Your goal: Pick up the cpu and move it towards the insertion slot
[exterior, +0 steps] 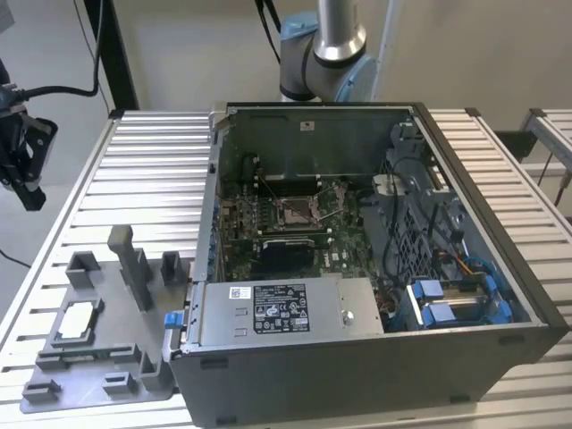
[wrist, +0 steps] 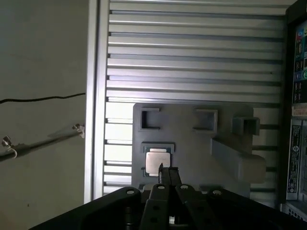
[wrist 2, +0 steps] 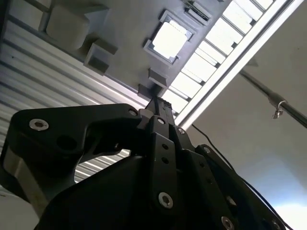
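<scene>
The black pincer [exterior: 32,195] hangs at the far left edge of the exterior view, out past the rim of the slatted metal table [exterior: 152,170] and well apart from the computer case [exterior: 375,357]. In both wrist views its fingers are drawn together into one narrow point [wrist 2: 156,103] [wrist: 166,171] with nothing held between them.

The cpu [exterior: 76,320] lies low at the exterior view's left, flat in a square framed pocket of the grey fixture plate [exterior: 116,357]. It is a small square chip with its silvery-white metal face up. That face looks bright and plain in the second wrist view [wrist 2: 169,39]. In the first wrist view it looks duller, with a thin lip around it [wrist: 156,161]. I can make out no writing on it.

The insertion slot [exterior: 295,212] sits near the middle of the exterior view, inside the open case. It is a square metal frame with a brownish centre and thin wire levers, set on the green motherboard [exterior: 344,255]. It is well apart from both the cpu and the pincer.

A black label [exterior: 279,308] with white print and small marks is stuck on the metal box at the case's front. The text is too small to read. The first wrist view catches more printed stickers [wrist: 293,158] on the case, and I cannot read these either. The arm [exterior: 326,54] rises behind the case at the top of the exterior view.
</scene>
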`<state>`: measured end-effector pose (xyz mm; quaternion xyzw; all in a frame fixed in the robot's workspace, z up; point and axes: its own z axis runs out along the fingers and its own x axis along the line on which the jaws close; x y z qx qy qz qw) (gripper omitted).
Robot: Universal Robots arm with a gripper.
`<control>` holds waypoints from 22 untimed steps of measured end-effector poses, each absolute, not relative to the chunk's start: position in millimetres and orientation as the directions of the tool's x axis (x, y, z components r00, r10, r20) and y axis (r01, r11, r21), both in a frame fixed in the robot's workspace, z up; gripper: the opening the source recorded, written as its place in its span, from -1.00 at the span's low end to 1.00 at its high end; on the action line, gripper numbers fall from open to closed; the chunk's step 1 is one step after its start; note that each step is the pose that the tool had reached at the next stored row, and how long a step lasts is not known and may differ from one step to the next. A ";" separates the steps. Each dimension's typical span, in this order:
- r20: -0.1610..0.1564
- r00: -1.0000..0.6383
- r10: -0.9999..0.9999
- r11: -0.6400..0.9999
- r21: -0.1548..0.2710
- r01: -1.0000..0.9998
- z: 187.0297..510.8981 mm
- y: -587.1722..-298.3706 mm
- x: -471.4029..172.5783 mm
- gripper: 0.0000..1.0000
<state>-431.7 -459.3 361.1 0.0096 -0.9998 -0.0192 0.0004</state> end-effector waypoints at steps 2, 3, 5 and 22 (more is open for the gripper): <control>0.001 -1.000 -0.019 0.999 0.038 -0.019 361.2 -459.2 -431.8 -1.00; 0.000 -1.000 -0.019 0.999 0.038 -0.019 361.1 -459.2 -431.9 -1.00; 0.001 -1.000 -0.019 0.999 0.038 -0.019 361.1 -459.2 -431.9 -1.00; 0.000 -1.000 -0.019 0.999 0.038 -0.019 358.5 -459.3 -432.3 -1.00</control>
